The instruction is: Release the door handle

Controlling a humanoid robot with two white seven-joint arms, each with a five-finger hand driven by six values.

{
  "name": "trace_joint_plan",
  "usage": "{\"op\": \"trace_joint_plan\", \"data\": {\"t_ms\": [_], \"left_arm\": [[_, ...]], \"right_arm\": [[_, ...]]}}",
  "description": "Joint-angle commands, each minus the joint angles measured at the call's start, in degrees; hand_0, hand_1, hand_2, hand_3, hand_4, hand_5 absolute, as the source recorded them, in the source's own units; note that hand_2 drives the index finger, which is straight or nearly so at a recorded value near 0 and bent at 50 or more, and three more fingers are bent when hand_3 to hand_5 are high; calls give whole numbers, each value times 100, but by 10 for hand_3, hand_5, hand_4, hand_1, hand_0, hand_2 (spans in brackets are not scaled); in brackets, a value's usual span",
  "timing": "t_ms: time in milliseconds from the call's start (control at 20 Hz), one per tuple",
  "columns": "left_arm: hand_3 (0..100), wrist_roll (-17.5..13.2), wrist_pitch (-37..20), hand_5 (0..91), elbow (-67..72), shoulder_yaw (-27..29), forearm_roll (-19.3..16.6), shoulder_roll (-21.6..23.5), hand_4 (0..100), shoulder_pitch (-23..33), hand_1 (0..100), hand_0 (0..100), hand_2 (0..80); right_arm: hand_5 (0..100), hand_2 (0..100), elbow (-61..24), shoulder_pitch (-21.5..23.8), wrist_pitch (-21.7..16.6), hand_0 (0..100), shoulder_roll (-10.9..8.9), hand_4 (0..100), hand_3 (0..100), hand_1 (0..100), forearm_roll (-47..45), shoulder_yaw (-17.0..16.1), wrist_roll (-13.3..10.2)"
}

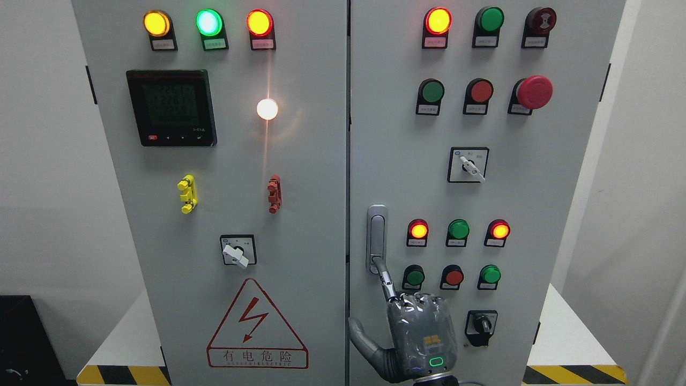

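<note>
The arm behind the hand (420, 338) is cut off by the bottom edge, so its side of entry cannot be told. The tip of its extended finger hides the lower end of the door handle (377, 236). The small labels under the indicator lamps (438, 21) are too small to read. Glare from the white lamp (267, 109) smears a streak down the cabinet (311, 214), whose top and base lie outside the view.

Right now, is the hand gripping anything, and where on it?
Nothing is gripped. The right hand has one extended finger touching the lower end of the door handle; no fingers wrap it.
</note>
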Motion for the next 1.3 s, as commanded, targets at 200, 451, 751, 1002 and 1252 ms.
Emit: {"op": "trace_joint_plan", "data": {"t_ms": [200,451,751,1002,1252], "left_arm": [[0,0,-4,0,-1,0,-6,-9,0,97,556,120,0],[0,0,-4,0,-1,0,2,0,0,97,556,120,0],[0,0,-4,0,-1,0,2,0,0,97,556,120,0],[0,0,-4,0,-1,0,2,0,0,97,556,120,0],[0,0,-4,0,-1,0,-6,0,0,97,556,120,0]], "right_arm": [[1000,75,83,-29,184,304,19,1000,1000,196,8,-7,29],[1000,79,101,-20,184,304,19,1000,1000,198,8,1,29],[1000,83,135,-20,184,305,19,1000,1000,198,-1,19,38],[1000,87,144,-20,184,306,19,1000,1000,198,-1,19,46],[1000,87,144,-20,184,309,27,1000,1000,197,-1,36,55]]}}
